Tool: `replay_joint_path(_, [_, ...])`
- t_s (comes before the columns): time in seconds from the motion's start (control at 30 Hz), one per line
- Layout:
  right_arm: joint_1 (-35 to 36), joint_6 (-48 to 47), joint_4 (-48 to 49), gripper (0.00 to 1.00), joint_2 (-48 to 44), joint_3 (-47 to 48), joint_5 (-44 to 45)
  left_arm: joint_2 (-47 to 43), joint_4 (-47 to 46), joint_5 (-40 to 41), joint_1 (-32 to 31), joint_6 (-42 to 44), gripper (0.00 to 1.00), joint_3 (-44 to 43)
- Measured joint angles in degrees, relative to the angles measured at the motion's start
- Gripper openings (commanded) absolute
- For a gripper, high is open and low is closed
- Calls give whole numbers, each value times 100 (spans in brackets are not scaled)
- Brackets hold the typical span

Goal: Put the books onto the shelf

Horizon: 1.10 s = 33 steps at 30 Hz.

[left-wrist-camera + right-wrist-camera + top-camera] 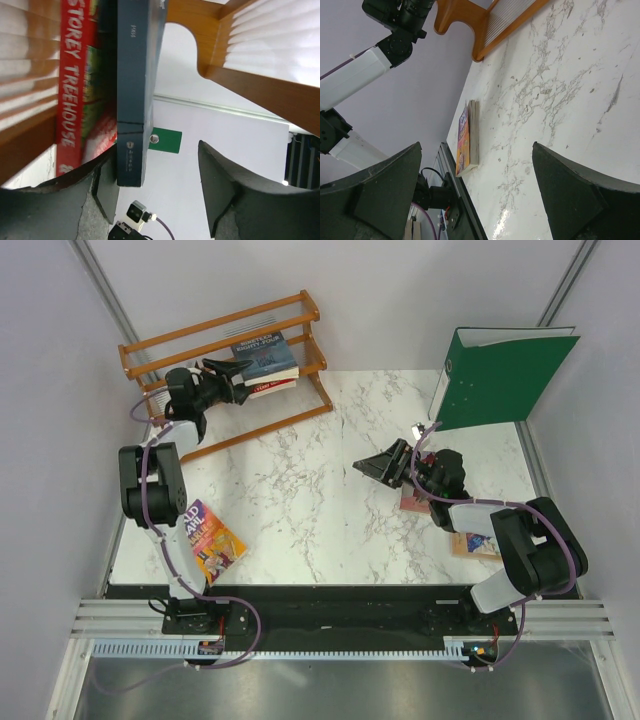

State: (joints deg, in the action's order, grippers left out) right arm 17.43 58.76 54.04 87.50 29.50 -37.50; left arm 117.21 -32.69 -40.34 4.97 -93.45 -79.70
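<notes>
On the shelf a dark blue book lies stacked on a red book. My left gripper is at their left end, open. In the left wrist view the blue book's spine sits against the left finger, and the right finger stands well clear of it. The red book is just outside the jaws. A yellow-purple book lies flat at the table's front left. My right gripper hovers open and empty over mid-table. A pink-maroon book and an orange-brown book lie partly under the right arm.
A big green ring binder stands upright at the back right. The marble table is walled on both sides and at the back. The right wrist view shows the yellow-purple book near the front edge and the shelf's end.
</notes>
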Motion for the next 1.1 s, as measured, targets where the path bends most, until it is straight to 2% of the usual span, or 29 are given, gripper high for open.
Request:
replay_joint_path(0.37, [0,0,0,98,-2,0,0,-680,1519,420,118,623,69,-7])
replay_joint_path(0.87, [0,17,0,98,-28,0,-2,-1344,3630,568,133,1180,68,-358])
replay_joint_path(1.1, [0,20,0,98,-35,0,0,-1775,3974,953,133,1462,68,-79])
